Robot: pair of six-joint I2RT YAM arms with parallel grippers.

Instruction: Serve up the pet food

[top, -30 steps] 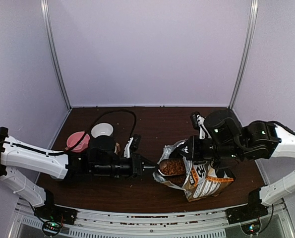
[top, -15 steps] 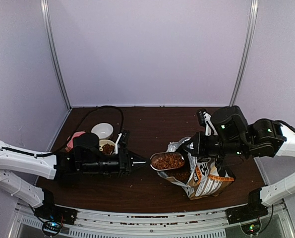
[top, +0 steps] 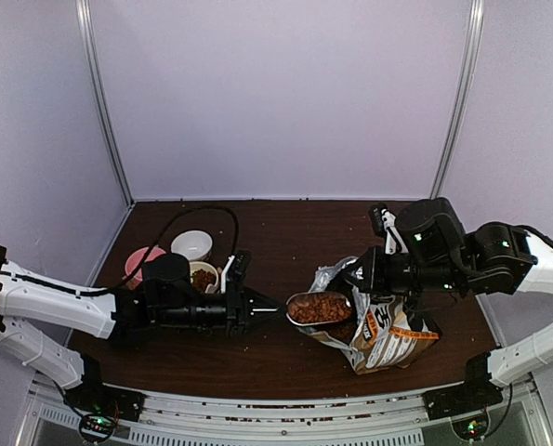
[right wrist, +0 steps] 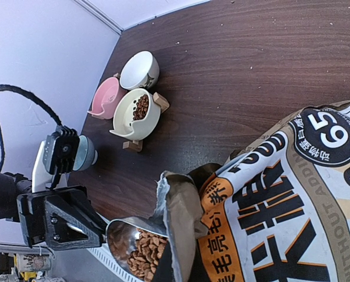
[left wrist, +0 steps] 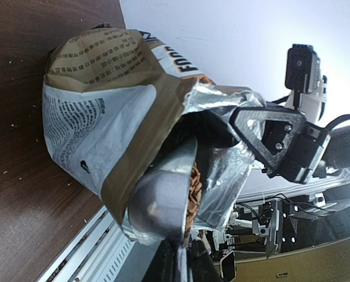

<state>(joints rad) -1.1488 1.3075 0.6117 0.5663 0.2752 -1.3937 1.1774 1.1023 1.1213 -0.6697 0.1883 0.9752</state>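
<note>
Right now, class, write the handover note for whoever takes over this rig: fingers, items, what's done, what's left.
Left gripper: shut on the scoop handle.
Right gripper: shut on the bag rim, holding it open.
Pet food fills the scoop at the bag mouth. Some already lies in the cream bowl.
Left to do: probably carry the scoop over to that bowl and tip it in.

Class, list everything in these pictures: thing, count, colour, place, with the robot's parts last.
kibble pellets: many, reddish-brown, in the scoop; some in the cream bowl.
metal scoop: one, silver, at the bag's mouth.
paper bag: one, brown-and-white, table's right.
bowl on wooden stand: one, cream, table's left.
white bowl, pink bowl: one each, beside the cream one.
table: one, dark brown.
left hand: black, shut on the scoop.
right hand: black, shut on the bag's rim.
</note>
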